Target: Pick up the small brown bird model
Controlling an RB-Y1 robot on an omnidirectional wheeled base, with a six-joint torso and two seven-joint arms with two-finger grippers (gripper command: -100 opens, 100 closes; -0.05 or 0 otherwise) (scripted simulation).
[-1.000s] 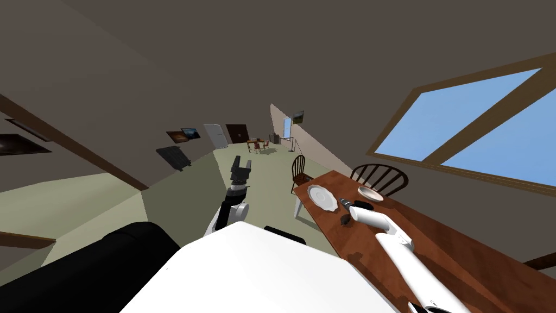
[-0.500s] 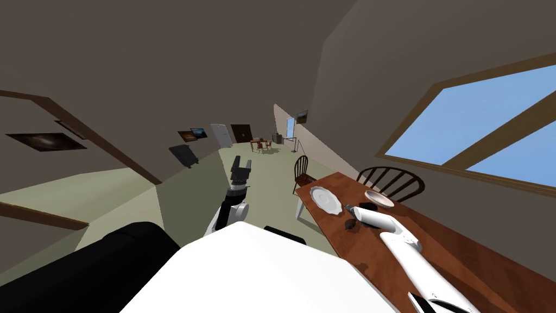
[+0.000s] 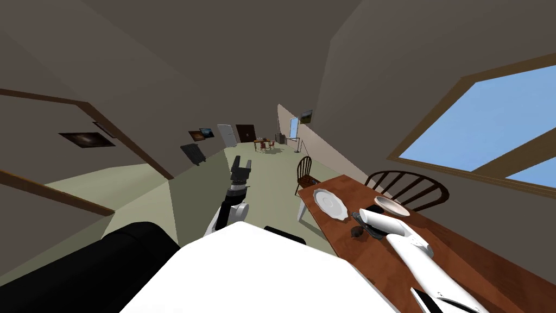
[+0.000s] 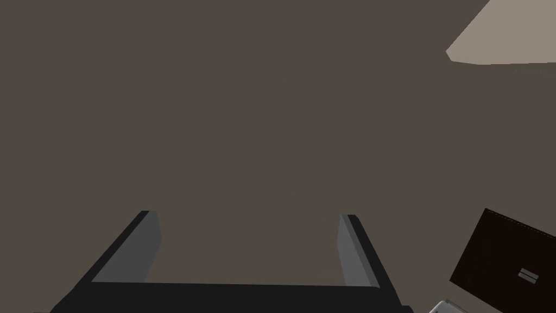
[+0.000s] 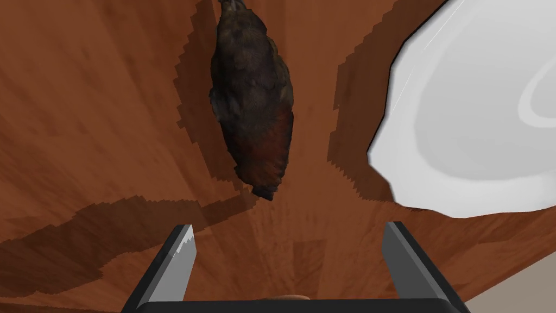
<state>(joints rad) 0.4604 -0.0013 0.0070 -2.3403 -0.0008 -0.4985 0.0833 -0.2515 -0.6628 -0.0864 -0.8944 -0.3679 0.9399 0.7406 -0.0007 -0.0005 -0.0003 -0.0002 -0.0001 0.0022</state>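
Where the small brown bird model lay: on the wooden table, untouched.
Right gripper: above the table, fingers apart, bird just beyond their tips.
White plate: on the table.
Left gripper: off the table, fingers apart.

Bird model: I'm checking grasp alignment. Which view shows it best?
Right wrist view: the bird model lies large on the table, just beyond the open right gripper. Head view gives a tiny dark blob; left wrist view faces away.
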